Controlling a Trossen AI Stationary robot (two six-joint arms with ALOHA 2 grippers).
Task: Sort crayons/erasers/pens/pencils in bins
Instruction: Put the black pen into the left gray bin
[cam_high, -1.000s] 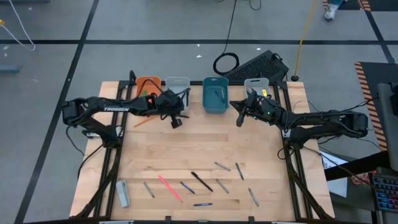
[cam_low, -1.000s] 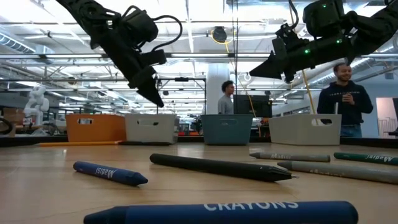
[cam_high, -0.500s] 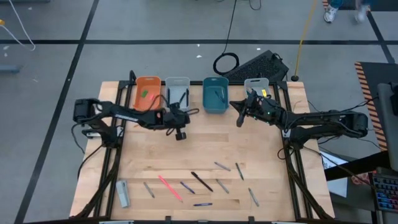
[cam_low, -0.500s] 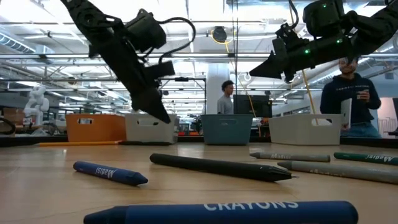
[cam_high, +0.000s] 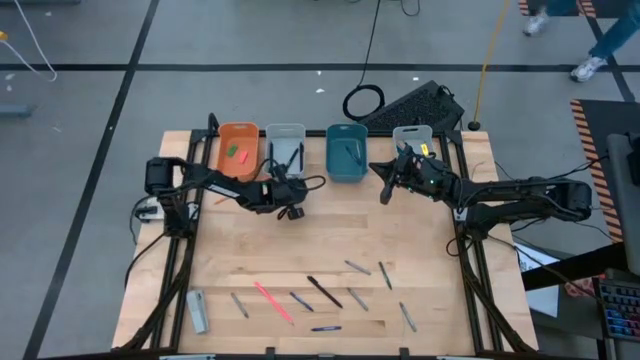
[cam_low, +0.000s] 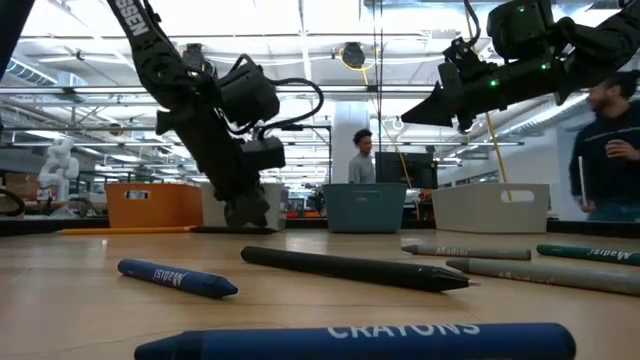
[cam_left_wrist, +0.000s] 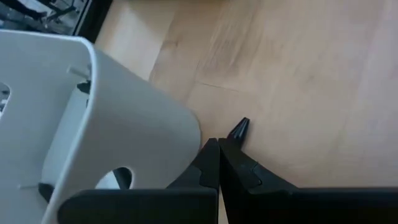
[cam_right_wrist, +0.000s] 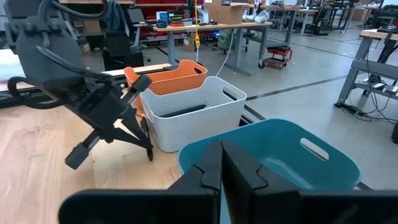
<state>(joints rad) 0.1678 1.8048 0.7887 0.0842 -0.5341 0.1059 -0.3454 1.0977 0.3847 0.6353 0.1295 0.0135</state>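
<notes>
Desk (cam_high: 330, 240) carrying four bins along far edge: orange bin (cam_high: 237, 149), grey-white bin (cam_high: 285, 147), teal bin (cam_high: 347, 153), second grey-white bin (cam_high: 411, 137). Showing only from high view: green eraser (cam_high: 231, 150) and pink-red eraser (cam_high: 240, 155) lying in orange bin. Left end effector (cam_high: 291, 212) hanging low just in front of first grey-white bin, fingers (cam_left_wrist: 208, 163) pressed together per left wrist view, pinching nothing. Right end effector (cam_high: 385, 192) hovering raised before teal bin, fingers (cam_right_wrist: 211, 165) likewise pressed together. Crayons (cam_low: 178, 279) and pens (cam_low: 355, 269) lying scattered near front edge, filling low view's foreground.

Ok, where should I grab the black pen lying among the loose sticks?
Probably mid-shaft on the black pen, coming from straight above with fingers across its width: it is long and slim and lies flat and diagonal on the table.
</notes>
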